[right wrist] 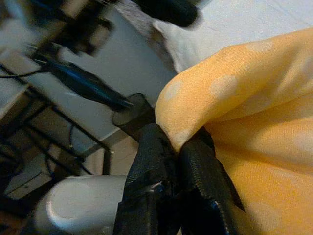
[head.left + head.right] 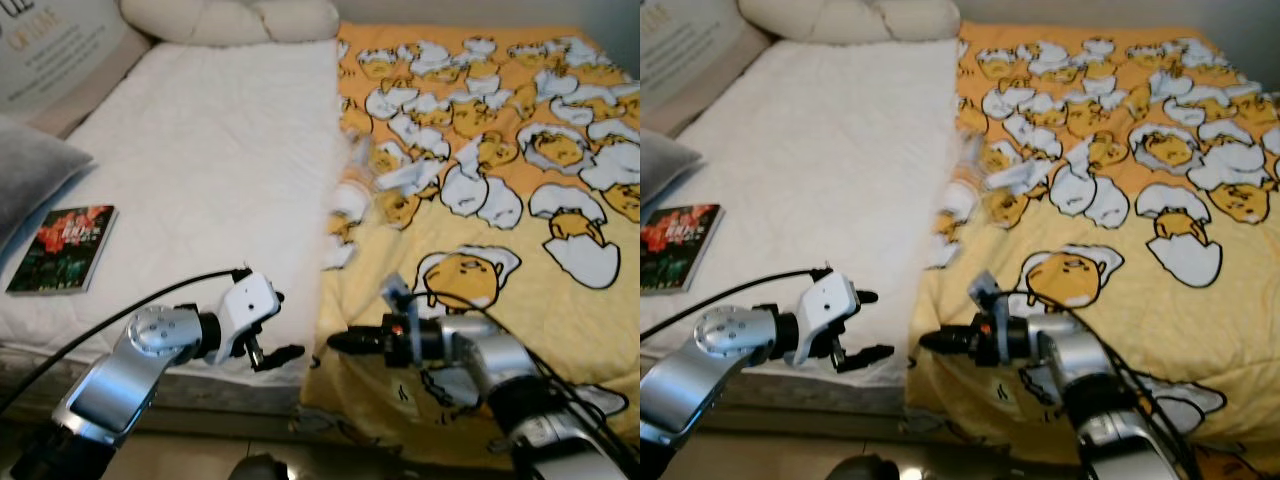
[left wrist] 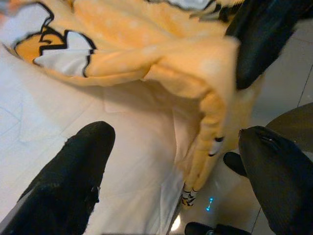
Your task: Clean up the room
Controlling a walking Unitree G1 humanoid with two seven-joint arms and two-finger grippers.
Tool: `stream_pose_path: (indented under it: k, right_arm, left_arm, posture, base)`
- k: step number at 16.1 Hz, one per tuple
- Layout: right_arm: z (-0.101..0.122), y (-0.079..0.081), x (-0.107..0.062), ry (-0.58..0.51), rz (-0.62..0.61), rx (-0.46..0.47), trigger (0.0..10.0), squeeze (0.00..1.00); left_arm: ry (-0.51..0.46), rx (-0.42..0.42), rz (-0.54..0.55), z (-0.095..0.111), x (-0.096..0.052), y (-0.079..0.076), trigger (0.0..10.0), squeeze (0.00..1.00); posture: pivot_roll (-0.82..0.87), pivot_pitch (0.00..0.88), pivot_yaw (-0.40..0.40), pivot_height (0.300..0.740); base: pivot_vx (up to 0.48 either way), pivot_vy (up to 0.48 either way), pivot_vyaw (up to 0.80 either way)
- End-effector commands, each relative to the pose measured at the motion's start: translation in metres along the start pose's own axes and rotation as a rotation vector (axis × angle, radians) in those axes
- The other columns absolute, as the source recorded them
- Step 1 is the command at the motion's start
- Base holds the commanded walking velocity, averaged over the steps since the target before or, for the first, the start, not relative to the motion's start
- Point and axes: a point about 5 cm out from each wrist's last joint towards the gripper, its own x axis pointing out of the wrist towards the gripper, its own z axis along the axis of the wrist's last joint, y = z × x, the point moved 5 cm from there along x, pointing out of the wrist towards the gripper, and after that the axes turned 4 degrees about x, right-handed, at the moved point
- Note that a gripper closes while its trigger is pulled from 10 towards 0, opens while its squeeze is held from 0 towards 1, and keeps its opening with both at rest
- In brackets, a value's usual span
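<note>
We see a bed with a white sheet (image 2: 210, 150) on its left half and a yellow blanket (image 2: 480, 200), printed with egg-shell cartoons, over its right half. Our right gripper (image 2: 340, 343) is at the blanket's near left corner by the foot of the bed; in the right wrist view its fingers (image 1: 156, 166) are closed tight on a fold of the yellow cloth. Our left gripper (image 2: 275, 352) hovers just beside it, over the near edge of the sheet, with its fingers (image 3: 73, 171) spread wide and nothing between them; the blanket's corner hangs ahead of them. A book (image 2: 62, 248) lies on the sheet at the far left, next to a grey pillow (image 2: 35, 175). A cream pillow (image 2: 230, 18) sits at the head.
</note>
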Motion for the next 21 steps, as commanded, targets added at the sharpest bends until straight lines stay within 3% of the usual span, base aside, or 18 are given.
stream_pose_path:
  k: [1, 5, 6, 7, 8, 11, 12, 14, 15, 16, 17, 18, 19, 21]
  right_arm:
    - [-0.002, 0.018, 0.007, 0.044, 0.111, -0.043, 0.0, 0.0]
    - [-0.01, 0.024, 0.006, 0.079, 0.123, -0.052, 0.0, 0.0]
    - [-0.012, 0.024, 0.004, 0.096, 0.095, -0.064, 10.0, 0.0]
    - [-0.013, 0.024, 0.002, 0.105, 0.089, -0.049, 10.0, 0.0]
    - [-0.012, 0.023, 0.0, 0.103, 0.066, -0.026, 10.0, 1.0]
    - [-0.007, 0.012, -0.004, 0.078, -0.042, -0.101, 10.0, 1.0]
    - [0.0, 0.005, -0.012, 0.007, -0.137, -0.11, 10.0, 0.0]
    - [0.01, 0.0, -0.031, -0.108, -0.296, -0.126, 10.0, 0.0]
    - [0.012, -0.002, -0.036, -0.134, -0.34, -0.132, 10.0, 0.0]
    - [0.021, -0.011, -0.049, -0.223, -0.469, -0.13, 10.0, 0.0]
    - [0.027, -0.016, -0.057, -0.303, -0.534, -0.088, 10.0, 0.0]
    - [0.036, -0.023, -0.076, -0.464, -0.693, -0.044, 10.0, 1.0]
    - [0.034, -0.031, -0.092, -0.527, -0.876, -0.048, 10.0, 1.0]
    - [0.031, -0.033, -0.102, -0.599, -0.981, -0.019, 10.0, 1.0]
  left_arm:
    - [0.01, 0.022, -0.007, -0.001, -0.001, 0.002, 10.0, 0.0]
    - [0.005, 0.031, -0.014, -0.001, 0.002, 0.004, 10.0, 0.0]
    - [0.002, 0.034, -0.015, 0.0, 0.003, 0.004, 10.0, 0.0]
    - [0.001, 0.036, -0.016, 0.0, 0.004, 0.004, 10.0, 0.0]
    - [-0.002, 0.041, -0.012, -0.001, 0.006, 0.004, 10.0, 0.0]
    - [-0.026, 0.039, 0.038, 0.002, 0.009, 0.011, 10.0, 0.0]
    - [-0.084, -0.027, 0.144, 0.009, 0.011, 0.024, 10.0, 0.0]
    - [-0.175, -0.156, 0.315, 0.015, 0.009, 0.04, 10.0, 0.0]
    - [-0.181, -0.19, 0.37, 0.014, 0.007, 0.045, 10.0, 0.0]
    - [-0.192, -0.242, 0.522, 0.009, 0.0, 0.061, 10.0, 0.0]
    - [-0.195, -0.257, 0.607, 0.006, -0.005, 0.068, 10.0, 0.0]
    - [-0.208, -0.335, 0.726, 0.0, -0.015, 0.076, 10.0, 0.0]
    - [-0.211, -0.366, 0.763, -0.003, -0.019, 0.076, 10.0, 0.0]
    - [-0.198, -0.352, 0.776, -0.004, -0.018, 0.074, 10.0, 0.0]
  posture:
    - [0.06, 0.0, 0.081, 0.74]
    - [0.05, 0.0, 0.084, 0.74]
    - [0.05, 0.0, 0.085, 0.74]
    - [0.04, 0.0, 0.085, 0.74]
    - [0.04, 0.0, 0.083, 0.74]
    - [0.03, 0.0, 0.078, 0.74]
    - [0.03, 0.0, 0.065, 0.74]
    - [0.02, 0.0, 0.052, 0.74]
    - [0.02, 0.0, 0.051, 0.74]
    - [0.01, 0.0, 0.047, 0.74]
    - [0.01, 0.0, 0.046, 0.74]
    - [0.0, 0.0, 0.051, 0.74]
    - [-0.01, 0.0, 0.056, 0.74]
    - [-0.01, 0.0, 0.056, 0.74]
  base:
    - [0.0, 0.0, 0.0]
    - [0.0, 0.0, 0.0]
    - [0.0, 0.0, 0.0]
    - [0.0, 0.0, 0.0]
    - [0.0, 0.0, 0.0]
    - [0.0, 0.0, 0.0]
    - [0.0, 0.0, 0.0]
    - [0.0, 0.0, 0.0]
    - [0.0, 0.0, 0.0]
    - [0.0, 0.0, 0.0]
    - [0.0, 0.0, 0.0]
    - [0.0, 0.0, 0.0]
    - [0.0, 0.0, 0.0]
    - [0.0, -0.296, 0.0]
